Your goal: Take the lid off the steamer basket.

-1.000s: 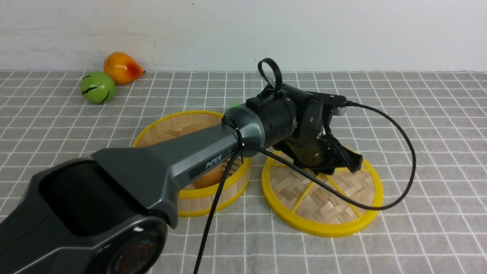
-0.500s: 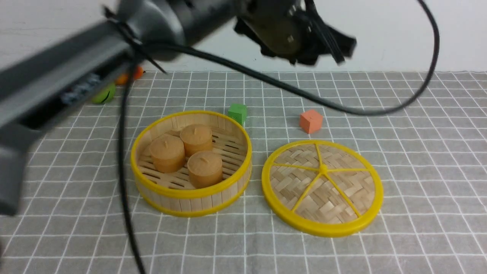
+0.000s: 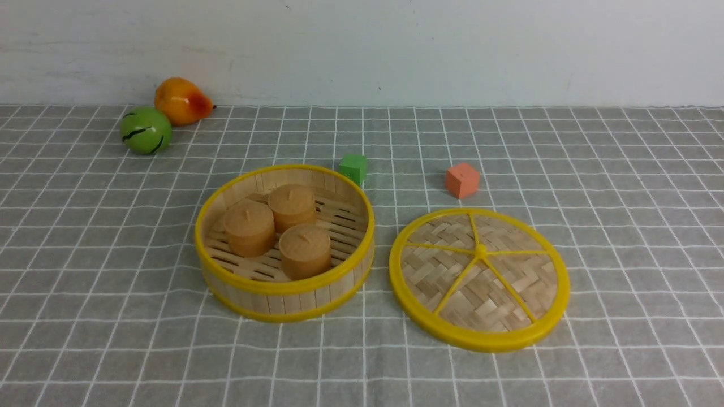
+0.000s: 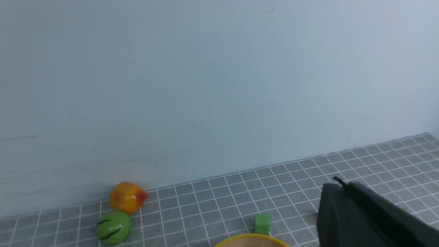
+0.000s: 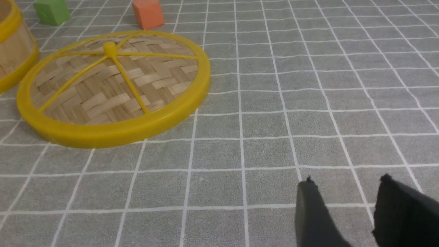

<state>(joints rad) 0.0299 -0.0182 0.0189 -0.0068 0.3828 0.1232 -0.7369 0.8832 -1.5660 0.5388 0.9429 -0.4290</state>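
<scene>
The steamer basket stands uncovered on the checked cloth, with three tan round buns inside. Flat on the cloth just to its right lies the lid, woven bamboo with a yellow rim and spokes; it also shows in the right wrist view as the lid. Neither arm appears in the front view. My left gripper is raised above the table, its jaws pressed together and holding nothing; the basket rim, the green cube and both fruits show below it. My right gripper hovers low over bare cloth, well away from the lid, open and empty.
A green cube and an orange cube sit behind the basket and lid. A green round fruit and an orange pear-like fruit lie at the back left near the wall.
My left arm let go of the lid, rose and drew back out of the front view, and its gripper closed. The lid stays flat beside the basket.
</scene>
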